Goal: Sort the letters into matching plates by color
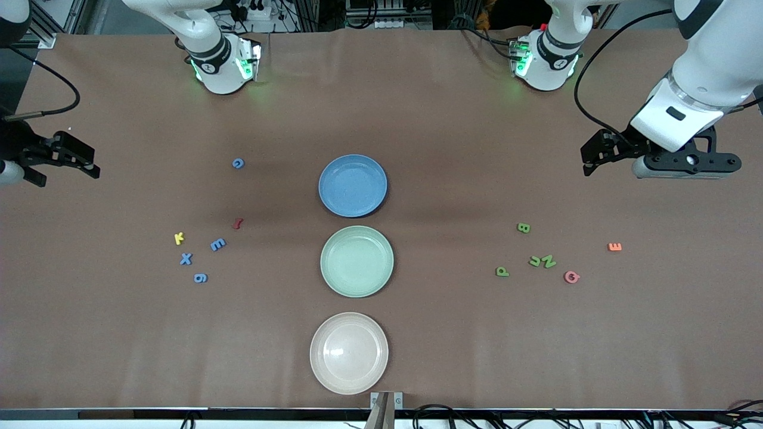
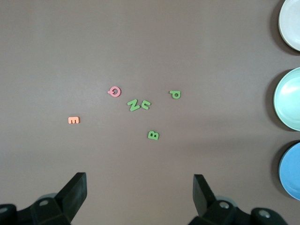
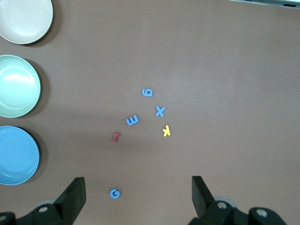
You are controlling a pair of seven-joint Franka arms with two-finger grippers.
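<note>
The blue plate [image 1: 353, 185] and the mint green plate [image 1: 357, 261] sit mid-table, both empty. Blue letters G [image 1: 238, 163], E [image 1: 218, 244], X [image 1: 186, 258] and 9 [image 1: 201, 277] lie toward the right arm's end, with a yellow K [image 1: 179, 238] and a dark red piece [image 1: 237, 223]. Green B [image 1: 523, 227], P [image 1: 502, 271], J [image 1: 534, 260] and N [image 1: 548, 261] lie toward the left arm's end, with a pink Q [image 1: 571, 277] and an orange E [image 1: 614, 246]. My left gripper [image 1: 589, 159] [image 2: 140, 187] and my right gripper [image 1: 92, 164] [image 3: 138, 190] hover open and empty, high over the table's ends.
A cream-white plate [image 1: 349, 353] sits nearest the front camera, in line with the other two plates. Both arm bases stand along the table's back edge. Bare brown tabletop [image 1: 453, 333] lies between the plates and each letter group.
</note>
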